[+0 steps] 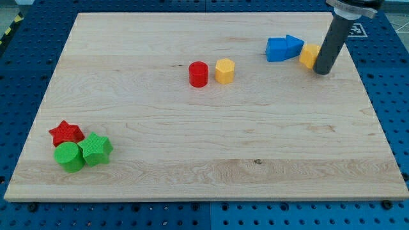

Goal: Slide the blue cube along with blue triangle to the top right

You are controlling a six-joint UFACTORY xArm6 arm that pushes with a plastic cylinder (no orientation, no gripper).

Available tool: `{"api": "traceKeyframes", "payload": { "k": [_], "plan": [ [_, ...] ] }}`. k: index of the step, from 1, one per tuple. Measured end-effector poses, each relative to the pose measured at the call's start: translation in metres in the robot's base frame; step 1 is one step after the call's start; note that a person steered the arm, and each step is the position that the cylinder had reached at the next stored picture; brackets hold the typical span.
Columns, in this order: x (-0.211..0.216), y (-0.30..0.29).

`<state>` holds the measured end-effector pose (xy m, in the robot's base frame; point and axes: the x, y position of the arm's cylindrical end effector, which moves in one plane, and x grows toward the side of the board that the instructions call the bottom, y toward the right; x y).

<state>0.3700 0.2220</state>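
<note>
Our pale wooden board on a blue pegboard bench, blue cube touching blue triangle near the view's top right, my tip bare, gripping nothing, just right of a yellow block beside them

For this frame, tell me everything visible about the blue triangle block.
The blue triangle block is a small, matte, plastic-looking wedge lying flat near the top right of the wooden board. Its left side touches the blue cube; both read as one blue cluster. On its right, an orange-yellow block sits close, possibly touching. My tip rests beyond that block, not touching the triangle.
</note>
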Motion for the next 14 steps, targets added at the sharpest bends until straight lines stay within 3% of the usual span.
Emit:
{"api": "traceKeyframes", "payload": {
  "k": [3, 5, 6, 8, 10, 14],
  "plan": [
    [-0.098, -0.003],
    [-0.06, 0.044],
    [-0.025, 0.021],
    [0.003, -0.057],
    [-0.006, -0.151],
    [-0.033, -0.112]
  ]
}}
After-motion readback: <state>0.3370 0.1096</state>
